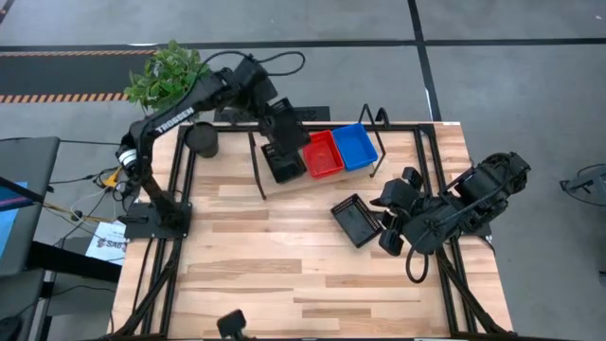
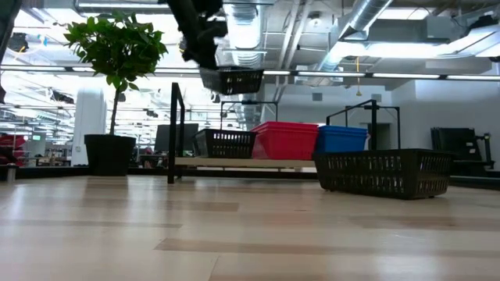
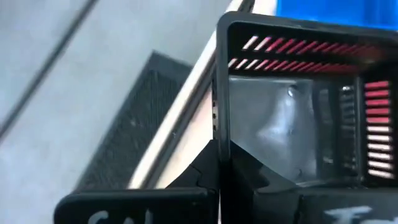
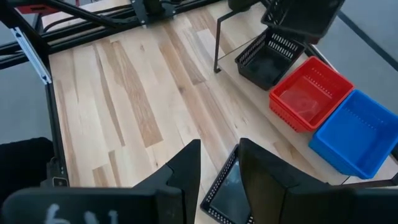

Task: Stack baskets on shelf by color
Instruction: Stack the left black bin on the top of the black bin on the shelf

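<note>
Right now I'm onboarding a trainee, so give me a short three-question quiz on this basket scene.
1. True or false: the left fingers hold a black basket above the shelf.
2. Which color sits in the shelf's middle? A blue, B red, C black.
3. Fill in: the loose basket on the table is ____.
Key: 1 true; 2 B; 3 black.

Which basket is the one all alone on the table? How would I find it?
Start at the wooden shelf at the table's far edge, where black, red and blue baskets sit in a row. Come forward onto the bare tabletop, toward the right hand. The black basket lying there, turned askew, is the only one off the shelf and not held.
</note>
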`<state>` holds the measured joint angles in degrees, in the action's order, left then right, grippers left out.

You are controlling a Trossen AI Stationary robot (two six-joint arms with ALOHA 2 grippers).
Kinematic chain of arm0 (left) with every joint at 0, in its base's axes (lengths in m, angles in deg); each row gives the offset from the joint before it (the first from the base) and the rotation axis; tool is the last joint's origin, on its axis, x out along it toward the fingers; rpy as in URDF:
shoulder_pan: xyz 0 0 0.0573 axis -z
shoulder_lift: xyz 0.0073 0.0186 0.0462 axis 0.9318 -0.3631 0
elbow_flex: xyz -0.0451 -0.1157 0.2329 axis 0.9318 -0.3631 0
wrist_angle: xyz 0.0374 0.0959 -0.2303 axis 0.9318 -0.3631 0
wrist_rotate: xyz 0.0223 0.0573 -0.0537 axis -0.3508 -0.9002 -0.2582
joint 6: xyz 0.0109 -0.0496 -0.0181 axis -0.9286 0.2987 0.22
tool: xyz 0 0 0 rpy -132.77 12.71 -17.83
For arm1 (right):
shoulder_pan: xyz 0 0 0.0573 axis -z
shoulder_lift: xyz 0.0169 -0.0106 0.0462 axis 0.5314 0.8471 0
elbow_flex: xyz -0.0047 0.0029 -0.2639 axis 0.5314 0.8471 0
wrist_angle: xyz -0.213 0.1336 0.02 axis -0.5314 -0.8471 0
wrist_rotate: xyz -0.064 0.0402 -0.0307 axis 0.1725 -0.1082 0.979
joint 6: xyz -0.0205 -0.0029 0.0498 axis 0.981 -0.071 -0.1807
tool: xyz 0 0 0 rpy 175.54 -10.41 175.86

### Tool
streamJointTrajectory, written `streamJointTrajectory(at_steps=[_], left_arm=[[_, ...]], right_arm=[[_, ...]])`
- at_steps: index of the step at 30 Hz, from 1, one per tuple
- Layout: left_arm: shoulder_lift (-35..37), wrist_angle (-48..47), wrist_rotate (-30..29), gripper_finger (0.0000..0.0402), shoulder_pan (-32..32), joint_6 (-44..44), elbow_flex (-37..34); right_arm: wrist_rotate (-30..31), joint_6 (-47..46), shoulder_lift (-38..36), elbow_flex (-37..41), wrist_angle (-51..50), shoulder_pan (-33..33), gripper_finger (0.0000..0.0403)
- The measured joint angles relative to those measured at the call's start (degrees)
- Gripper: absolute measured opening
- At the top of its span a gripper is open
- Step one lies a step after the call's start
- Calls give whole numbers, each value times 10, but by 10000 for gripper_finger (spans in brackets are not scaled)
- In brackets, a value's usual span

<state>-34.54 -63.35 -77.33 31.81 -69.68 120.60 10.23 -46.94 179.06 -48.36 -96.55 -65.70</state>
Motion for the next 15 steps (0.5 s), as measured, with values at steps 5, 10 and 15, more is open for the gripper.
streamJointTrajectory(at_steps=[5,10,15], left_arm=[[-38,-33,39,0,-13,-5,0],[-79,-48,58,0,-9,3,0],[-87,-48,50,0,-9,18,0]], right_arm=[[1,2,0,0,0,0,134],[1,3,0,0,0,0,134],[1,3,0,0,0,0,134]])
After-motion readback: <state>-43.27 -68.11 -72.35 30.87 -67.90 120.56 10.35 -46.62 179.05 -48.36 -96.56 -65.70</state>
